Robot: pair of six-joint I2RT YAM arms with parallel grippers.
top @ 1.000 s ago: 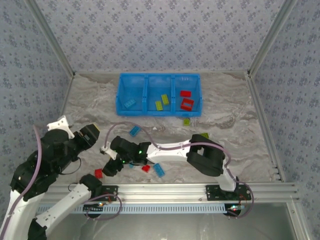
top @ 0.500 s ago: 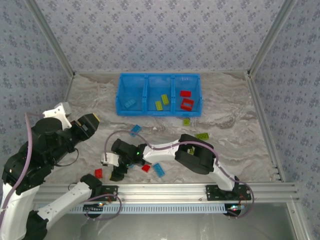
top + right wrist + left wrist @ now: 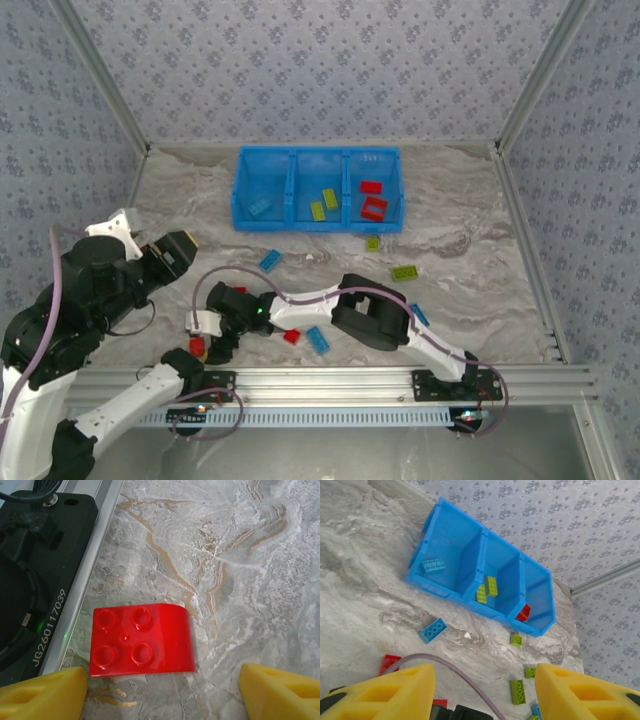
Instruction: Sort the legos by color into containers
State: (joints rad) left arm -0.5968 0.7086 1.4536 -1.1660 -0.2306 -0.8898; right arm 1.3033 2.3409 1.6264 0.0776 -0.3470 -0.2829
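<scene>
Right arm [image 3: 300,298] reached low toward the worktop's near-left corner, right gripper [image 3: 160,690] spread astride a red lego [image 3: 141,640] at the near edge; left gripper [image 3: 485,695], raised, stood spread, facing the far-edge bin [image 3: 440,586].

Seen from the left wrist, a divider wall [image 3: 512,587] hides half the red brick [image 3: 523,613] in the blue bin's [image 3: 445,525] end compartment. The yellow fingertips [image 3: 42,692] of the right gripper [image 3: 162,695] run off the bottom edge.
</scene>
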